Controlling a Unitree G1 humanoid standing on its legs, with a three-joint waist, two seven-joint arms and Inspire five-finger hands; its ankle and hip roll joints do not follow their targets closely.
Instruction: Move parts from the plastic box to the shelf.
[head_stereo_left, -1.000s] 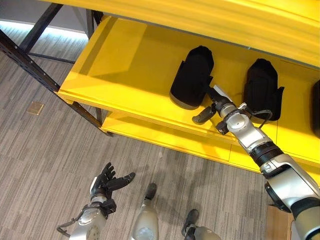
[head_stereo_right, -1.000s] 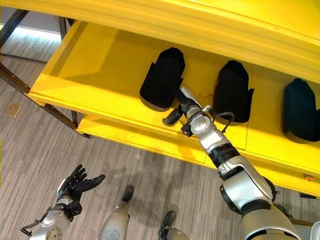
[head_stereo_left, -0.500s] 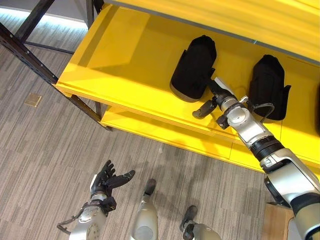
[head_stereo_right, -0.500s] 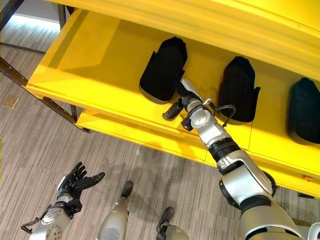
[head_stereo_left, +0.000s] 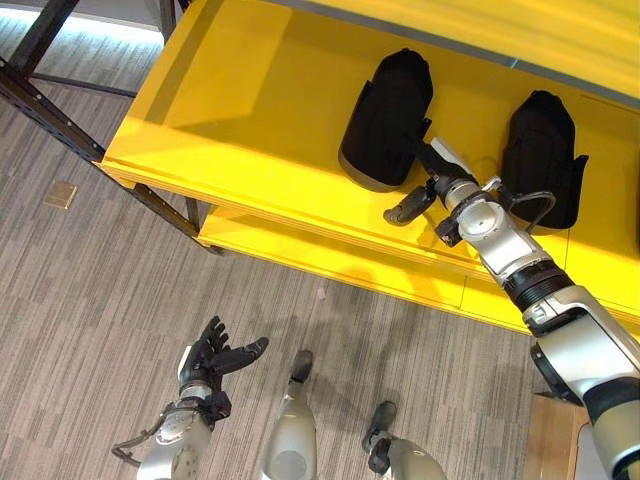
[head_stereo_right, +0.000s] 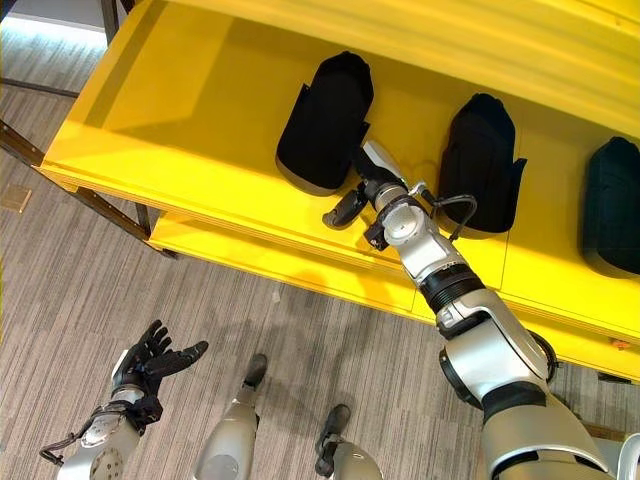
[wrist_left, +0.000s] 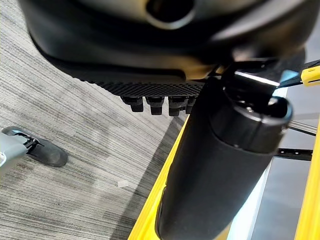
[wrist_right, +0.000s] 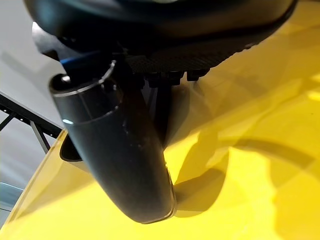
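Three black parts stand on the yellow shelf (head_stereo_left: 250, 130): the left one (head_stereo_left: 385, 120), a middle one (head_stereo_left: 540, 160), and a third (head_stereo_right: 612, 205) at the far right. My right hand (head_stereo_left: 440, 178) reaches over the shelf's front edge to the lower right side of the left part. Its fingers lie straight against that part and its thumb (head_stereo_left: 405, 210) sticks out to the side, holding nothing. In the right wrist view the dark part (wrist_right: 167, 112) shows just past the fingers. My left hand (head_stereo_left: 212, 357) hangs low over the floor, open with fingers spread.
A lower yellow shelf board (head_stereo_left: 300, 258) runs under the main one, and an upper board (head_stereo_left: 500, 25) overhangs it. A dark metal frame post (head_stereo_left: 55, 115) slants at the left. The shelf's left half is bare; grey striped floor lies below.
The whole picture has shifted, so the camera moved. My right hand stays by the left part's lower side with its thumb out. The left hand is unchanged.
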